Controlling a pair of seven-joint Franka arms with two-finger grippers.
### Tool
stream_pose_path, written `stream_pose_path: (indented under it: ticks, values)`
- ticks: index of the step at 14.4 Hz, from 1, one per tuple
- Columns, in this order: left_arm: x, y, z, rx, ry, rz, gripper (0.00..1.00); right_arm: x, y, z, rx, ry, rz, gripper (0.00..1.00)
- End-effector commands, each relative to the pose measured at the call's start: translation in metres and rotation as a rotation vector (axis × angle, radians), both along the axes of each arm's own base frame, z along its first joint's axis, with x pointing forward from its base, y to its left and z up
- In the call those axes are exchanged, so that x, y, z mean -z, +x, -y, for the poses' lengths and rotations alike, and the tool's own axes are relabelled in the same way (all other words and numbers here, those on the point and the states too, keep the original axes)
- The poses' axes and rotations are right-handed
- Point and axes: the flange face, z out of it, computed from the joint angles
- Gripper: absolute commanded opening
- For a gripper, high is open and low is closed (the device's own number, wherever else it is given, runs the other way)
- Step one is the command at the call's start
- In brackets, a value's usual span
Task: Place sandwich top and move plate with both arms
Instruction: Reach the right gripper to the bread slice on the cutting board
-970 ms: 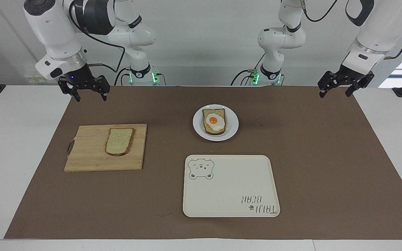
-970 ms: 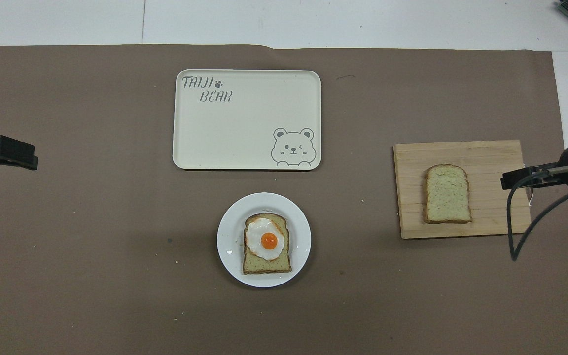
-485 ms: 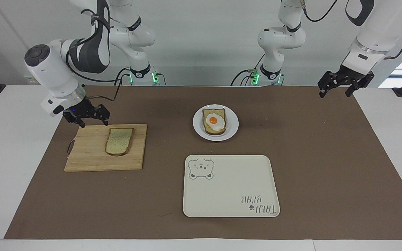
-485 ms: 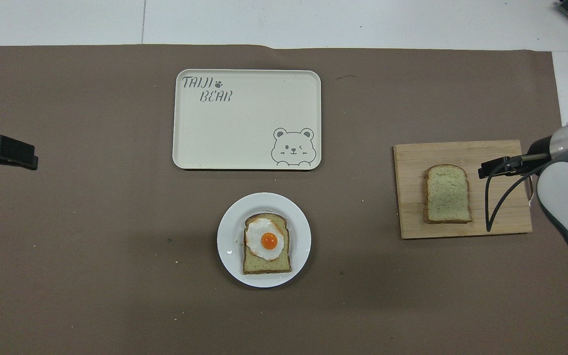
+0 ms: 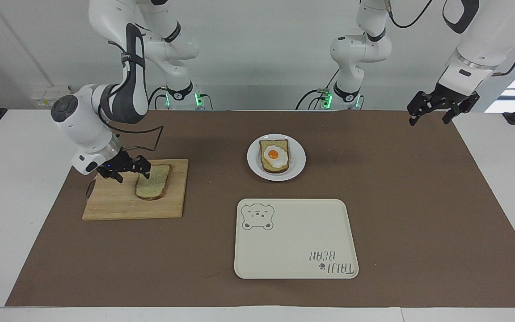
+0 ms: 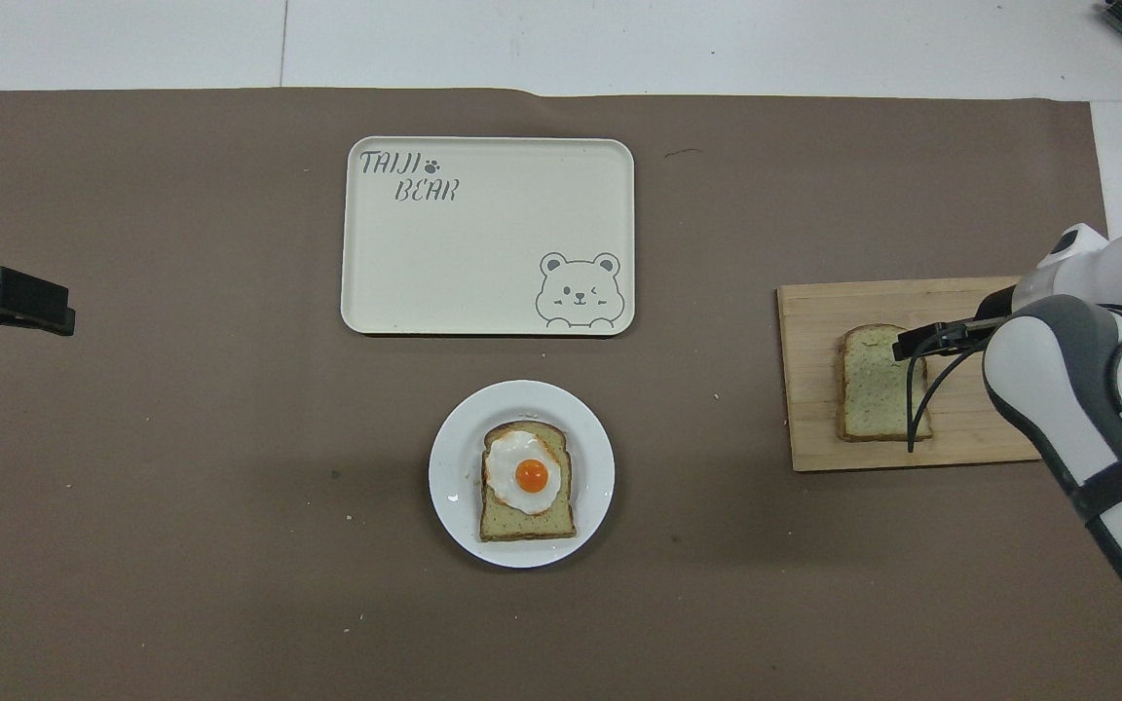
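- Right claw [image 5: 130,171]: I have it spread wide, empty, well above sandwich top's [image 5: 154,182] edge, on cutting board [image 5: 119,205].
- Left claw [image 5: 436,108]: open, empty, waiting.
- Plate [image 5: 297,156]: mid-tabletop.
- Risk: a shallow pinch may tear the bread.
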Motion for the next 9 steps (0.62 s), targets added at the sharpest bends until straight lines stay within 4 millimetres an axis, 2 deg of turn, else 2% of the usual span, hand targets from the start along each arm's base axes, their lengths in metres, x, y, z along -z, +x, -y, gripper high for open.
stream_pose_path:
  ticks: [1, 3, 9]
  values:
    - [-0.002, -0.009, -0.003, -0.008, 0.018, -0.004, 1.0, 0.018, -0.008, 0.008, -0.012, 0.026, 0.018, 1.0]
    - [-0.002, -0.008, -0.004, -0.009, 0.018, -0.006, 1.0, 0.034, -0.009, 0.01, 0.005, 0.038, 0.005, 1.0]
    - [-0.002, -0.008, -0.003, -0.008, 0.018, -0.004, 1.0, 0.05, -0.007, 0.012, -0.008, 0.033, 0.001, 1.0]
